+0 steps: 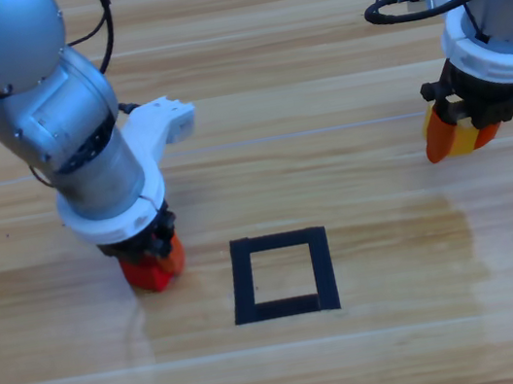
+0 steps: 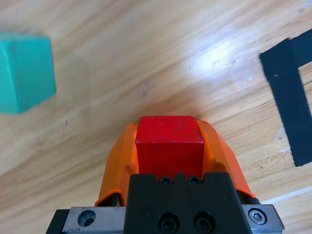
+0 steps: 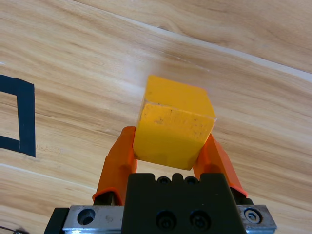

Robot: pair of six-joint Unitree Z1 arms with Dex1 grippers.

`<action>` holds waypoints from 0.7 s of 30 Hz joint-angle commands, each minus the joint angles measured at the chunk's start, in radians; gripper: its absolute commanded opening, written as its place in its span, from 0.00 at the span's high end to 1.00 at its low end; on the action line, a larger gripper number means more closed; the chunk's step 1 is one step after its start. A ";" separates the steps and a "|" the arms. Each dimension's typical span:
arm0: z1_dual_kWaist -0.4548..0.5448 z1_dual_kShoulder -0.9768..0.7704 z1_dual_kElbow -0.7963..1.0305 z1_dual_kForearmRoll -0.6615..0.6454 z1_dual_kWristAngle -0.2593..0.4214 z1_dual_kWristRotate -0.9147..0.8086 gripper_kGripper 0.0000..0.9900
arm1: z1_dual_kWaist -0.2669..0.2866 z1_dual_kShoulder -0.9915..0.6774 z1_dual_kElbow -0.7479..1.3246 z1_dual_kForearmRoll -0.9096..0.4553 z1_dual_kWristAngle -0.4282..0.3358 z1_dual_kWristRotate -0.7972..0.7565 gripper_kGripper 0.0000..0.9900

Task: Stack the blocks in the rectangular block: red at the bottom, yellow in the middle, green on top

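Since all 3 cubes look rigid, light and matte, flat opposite faces suit pinching: the left tool (image 1: 153, 261) clamps red (image 2: 169, 152) at lower left beside the rectangular block (image 1: 282, 275); the right tool (image 1: 464, 135) clamps yellow (image 3: 174, 128) at upper right; green (image 2: 25, 73) rests on the bench (image 1: 314, 64).

red cube (image 2: 168, 146) held, left of black outline (image 1: 281, 275) | yellow cube (image 3: 173, 127) held, tilted, far right | green cube (image 2: 25, 73) on table

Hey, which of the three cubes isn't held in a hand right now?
The teal-green cube. It sits free on the wood, while the red cube is clamped in the left hand and the yellow cube in the right hand.
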 commanded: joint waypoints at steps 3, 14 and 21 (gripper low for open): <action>-0.029 -0.096 -0.019 0.034 0.007 -0.223 0.98 | -0.022 -0.027 0.026 -0.013 0.015 -0.009 0.73; -0.133 -0.084 -0.073 0.031 -0.004 -0.524 1.00 | -0.021 -0.027 0.028 -0.016 0.020 -0.016 0.73; -0.197 -0.070 -0.090 0.017 0.026 -0.633 1.00 | -0.019 -0.026 0.029 -0.019 0.027 -0.020 0.73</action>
